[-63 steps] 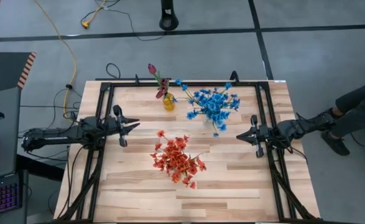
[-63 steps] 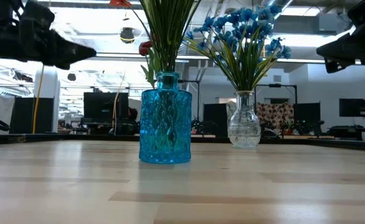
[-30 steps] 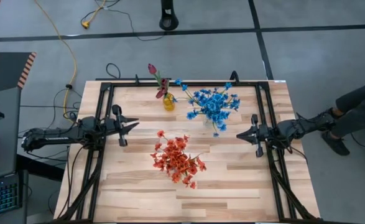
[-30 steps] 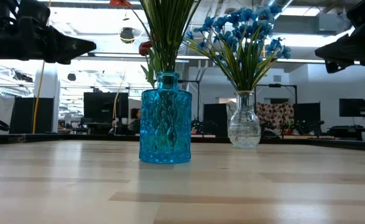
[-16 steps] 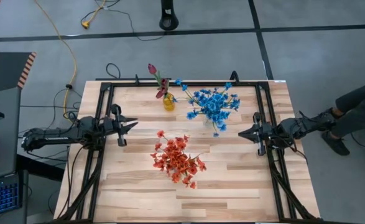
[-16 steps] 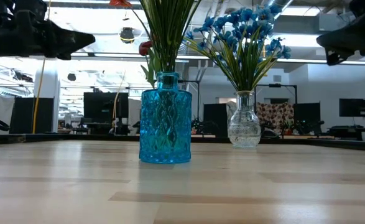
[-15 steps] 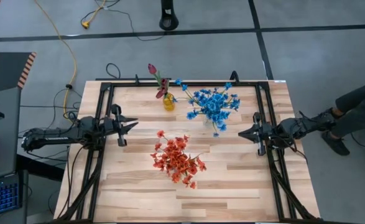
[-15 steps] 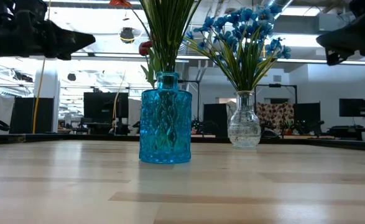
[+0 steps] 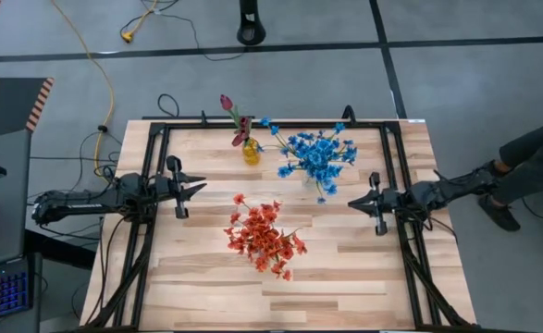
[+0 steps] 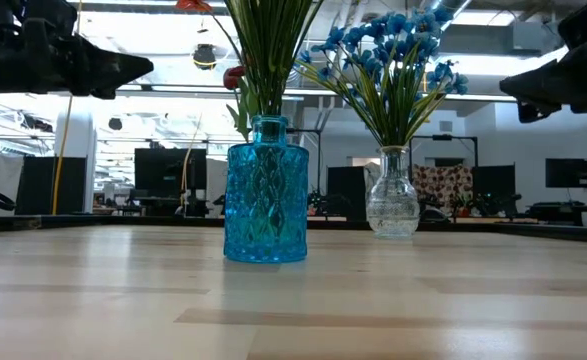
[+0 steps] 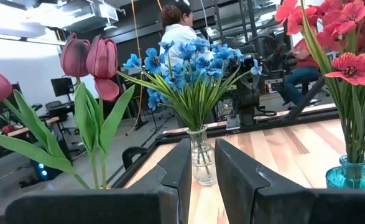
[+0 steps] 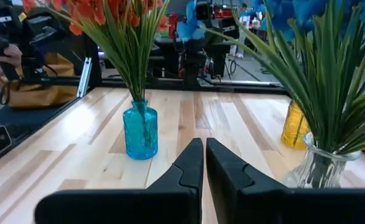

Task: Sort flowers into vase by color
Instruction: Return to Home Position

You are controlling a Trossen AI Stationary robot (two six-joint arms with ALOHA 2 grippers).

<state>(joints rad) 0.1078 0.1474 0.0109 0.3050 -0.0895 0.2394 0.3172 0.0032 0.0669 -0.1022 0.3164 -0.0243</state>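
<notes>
Spreading wide, orange flowers (image 9: 264, 239) hide their blue vase (image 10: 266, 190) from above.

Bright even light, faint shadows on the table (image 9: 345, 268); strong backlight glare across the low view.

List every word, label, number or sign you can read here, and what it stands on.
None can be read.
The blue vase, the clear vase and the yellow vase bear no labels.
The screens in the room behind are too blurred to read.
The striped mat beside the table shows stripes only.
</notes>
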